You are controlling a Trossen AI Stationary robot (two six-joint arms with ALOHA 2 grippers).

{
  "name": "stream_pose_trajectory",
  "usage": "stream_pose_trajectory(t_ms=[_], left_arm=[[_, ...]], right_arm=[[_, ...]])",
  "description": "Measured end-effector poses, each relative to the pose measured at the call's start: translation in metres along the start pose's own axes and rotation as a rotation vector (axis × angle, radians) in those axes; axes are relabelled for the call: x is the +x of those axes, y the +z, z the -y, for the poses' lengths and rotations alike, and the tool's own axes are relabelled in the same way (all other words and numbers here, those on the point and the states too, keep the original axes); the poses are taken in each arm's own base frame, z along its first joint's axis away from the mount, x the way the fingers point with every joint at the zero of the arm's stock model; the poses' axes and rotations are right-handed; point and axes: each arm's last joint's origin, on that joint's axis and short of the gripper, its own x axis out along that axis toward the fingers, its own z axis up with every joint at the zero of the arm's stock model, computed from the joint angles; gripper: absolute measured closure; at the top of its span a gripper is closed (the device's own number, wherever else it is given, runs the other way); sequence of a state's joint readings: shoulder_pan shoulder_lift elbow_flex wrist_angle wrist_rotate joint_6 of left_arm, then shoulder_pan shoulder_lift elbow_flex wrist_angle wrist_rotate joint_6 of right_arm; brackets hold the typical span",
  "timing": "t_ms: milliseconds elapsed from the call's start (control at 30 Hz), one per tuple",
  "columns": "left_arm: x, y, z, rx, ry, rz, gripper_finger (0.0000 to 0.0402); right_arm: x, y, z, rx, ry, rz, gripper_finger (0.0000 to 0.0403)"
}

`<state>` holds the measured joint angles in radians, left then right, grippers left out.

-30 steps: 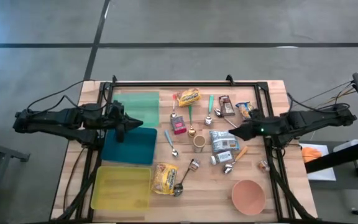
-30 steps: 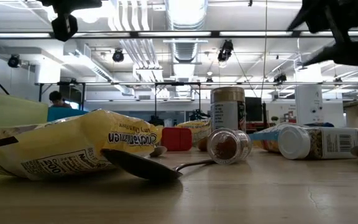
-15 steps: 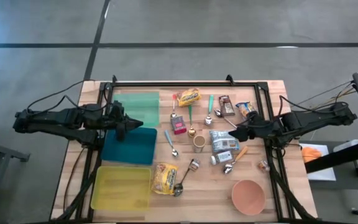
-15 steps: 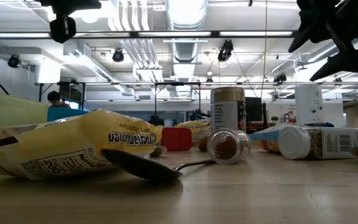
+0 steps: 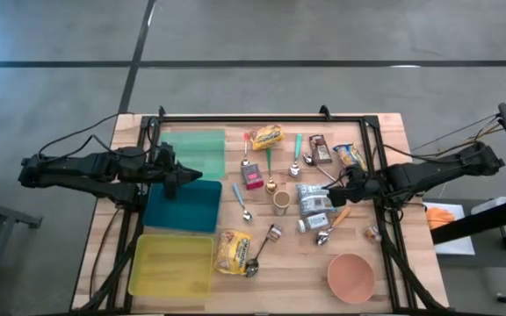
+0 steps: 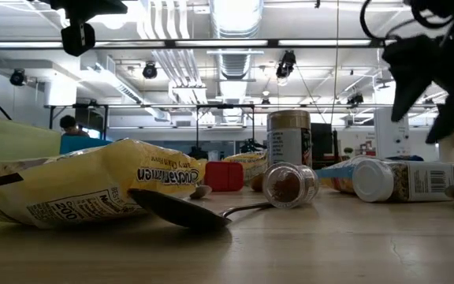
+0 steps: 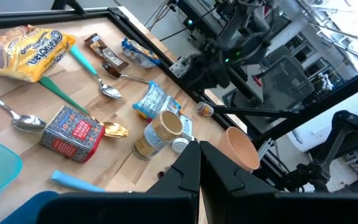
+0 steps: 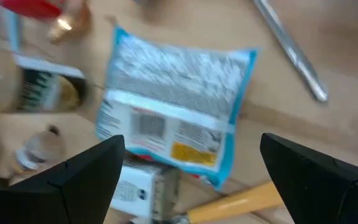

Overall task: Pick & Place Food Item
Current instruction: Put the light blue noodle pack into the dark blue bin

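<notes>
Two arms in frame; right gripper point(image 5: 339, 190) spread wide, hovering over blue-edged food packet point(image 8: 174, 106) mid-table, not touching; the right wrist view showed the packet's printed label closest; left gripper point(image 5: 195, 176) pressed together, parked over teal tray point(image 5: 183, 211); low view hid the packet behind a bottle point(image 6: 404, 181).

On the table point(image 5: 385, 132), three trays sit at the left side: the far tray point(image 5: 191, 154), the middle tray point(image 5: 184, 206) nearer, and the front tray point(image 5: 172, 265) nearest. A snack bag point(image 5: 233, 250) lies just right of the front tray, touching a spoon point(image 5: 255, 262). The bowl point(image 5: 351, 276) sits at the near right, with the blue-edged packet point(image 5: 310, 198) beyond it near the centre
</notes>
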<state>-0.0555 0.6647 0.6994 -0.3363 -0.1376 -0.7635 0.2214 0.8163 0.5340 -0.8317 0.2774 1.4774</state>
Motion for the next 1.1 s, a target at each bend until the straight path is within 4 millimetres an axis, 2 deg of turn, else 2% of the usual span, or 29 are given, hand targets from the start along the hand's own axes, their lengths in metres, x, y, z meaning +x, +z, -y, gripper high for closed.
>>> stream_pose_trajectory(t_ms=[167, 267, 433, 667, 800, 1100], left_arm=[[0.0, 0.0, 0.0, -0.035, -0.003, -0.002, 0.0396], [0.0, 0.0, 0.0, -0.107, -0.003, -0.003, 0.0396], [0.0, 0.0, 0.0, -0.127, -0.002, -0.004, 0.0396], [0.0, -0.002, -0.001, -0.126, 0.006, -0.021, 0.0396], [0.0, -0.002, -0.002, -0.131, 0.013, -0.027, 0.0396], [0.0, -0.002, -0.002, -0.13, 0.012, -0.028, 0.0396]], right_arm=[[0.023, -0.009, 0.015, 0.062, 0.067, -0.031, 0.003], [0.031, -0.012, 0.024, 0.098, 0.112, -0.028, 0.003], [0.042, -0.016, 0.039, 0.132, 0.141, -0.02, 0.003], [0.053, -0.02, 0.044, 0.159, 0.24, -0.012, 0.0036], [0.056, -0.021, 0.047, 0.154, 0.223, -0.01, 0.0083], [0.055, -0.021, 0.047, 0.129, 0.225, 0.0, 0.0247]])
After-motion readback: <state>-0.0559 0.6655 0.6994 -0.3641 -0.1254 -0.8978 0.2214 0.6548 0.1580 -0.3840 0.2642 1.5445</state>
